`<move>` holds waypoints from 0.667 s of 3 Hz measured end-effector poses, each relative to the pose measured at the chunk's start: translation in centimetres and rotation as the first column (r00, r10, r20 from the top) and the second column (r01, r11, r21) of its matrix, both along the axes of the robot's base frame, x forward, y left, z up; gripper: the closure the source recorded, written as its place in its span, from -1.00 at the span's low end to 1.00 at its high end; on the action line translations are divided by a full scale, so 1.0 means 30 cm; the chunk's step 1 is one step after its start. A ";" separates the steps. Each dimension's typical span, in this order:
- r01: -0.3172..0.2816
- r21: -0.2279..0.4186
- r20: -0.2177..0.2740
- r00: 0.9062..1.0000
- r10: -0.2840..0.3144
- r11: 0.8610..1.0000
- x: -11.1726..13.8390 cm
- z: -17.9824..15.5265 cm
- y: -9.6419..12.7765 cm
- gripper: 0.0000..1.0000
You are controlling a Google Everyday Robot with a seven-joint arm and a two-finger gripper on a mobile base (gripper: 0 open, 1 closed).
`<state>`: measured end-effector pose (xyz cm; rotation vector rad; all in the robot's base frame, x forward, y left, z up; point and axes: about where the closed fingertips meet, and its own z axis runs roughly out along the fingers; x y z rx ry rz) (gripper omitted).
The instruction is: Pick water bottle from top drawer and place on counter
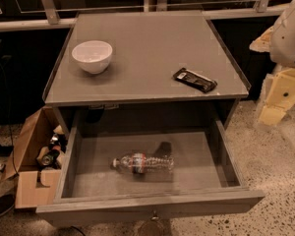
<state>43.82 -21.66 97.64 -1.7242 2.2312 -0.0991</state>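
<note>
One water bottle (143, 163): clear, crinkled, white cap, red-and-white label band; lying on its side about mid-floor in the top drawer (199, 173), cap toward the drawer's left wall; touching nothing but the drawer floor.

One top drawer: grey wood, wide and shallow, low sides; standing open below the front edge of the tabletop (152, 43); small knob (154, 215) at the middle of its front board.

One tabletop: flat matte grey square with thin raised side edges, capping the grey cabinet.

One white bowl (92, 56): upright; near the tabletop's left edge, about midway between back and front.

One black snack bar (195, 79): flat, wrapped; lying askew near the front-right corner; well apart from the bowl.

One gripper (279, 98): pale yellow, hanging below a white arm segment (291, 28); off the tabletop's right edge, beyond the front-right corner, above the speckled floor; well apart from the bottle; spread wide.

One cardboard box (29, 181): brown, open; on the floor just left of the drawer; cans and oddments inside.
</note>
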 end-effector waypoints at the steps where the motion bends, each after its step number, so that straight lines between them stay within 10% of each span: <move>1: 0.000 0.000 0.000 1.000 0.000 1.000 0.000 0.000 0.000 -1.00; 2: -0.021 0.012 -0.004 1.000 0.021 1.000 0.016 -0.035 0.038 -1.00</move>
